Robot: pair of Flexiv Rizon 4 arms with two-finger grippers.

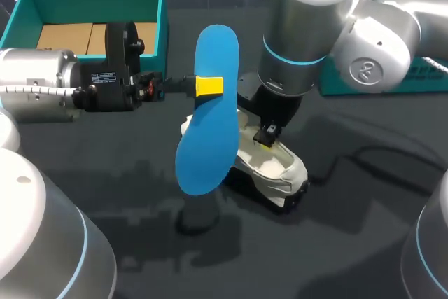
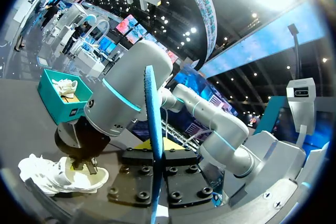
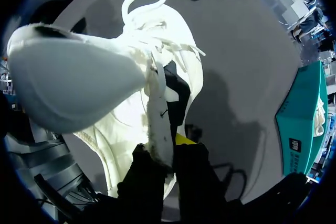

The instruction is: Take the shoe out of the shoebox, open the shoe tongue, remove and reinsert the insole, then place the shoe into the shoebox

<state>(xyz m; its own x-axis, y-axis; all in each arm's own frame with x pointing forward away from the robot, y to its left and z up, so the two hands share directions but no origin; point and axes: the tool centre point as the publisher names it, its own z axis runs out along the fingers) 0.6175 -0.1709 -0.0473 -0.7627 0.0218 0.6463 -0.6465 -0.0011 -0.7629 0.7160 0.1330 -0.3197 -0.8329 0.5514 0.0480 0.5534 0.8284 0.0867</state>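
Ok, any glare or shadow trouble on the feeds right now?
Head view: even light, the insole throws a soft shadow on the table. Left wrist view: strong glare beyond the table, insole only edge-on. Right wrist view: the white shoe is blown out up close.

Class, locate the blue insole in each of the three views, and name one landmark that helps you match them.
Head view: blue insole upright mid-table, clamped by the left gripper, beside the white shoe.
Left wrist view: edge-on, held in that gripper.
Right wrist view: not in it.
Shared landmark: the white shoe, in all three.
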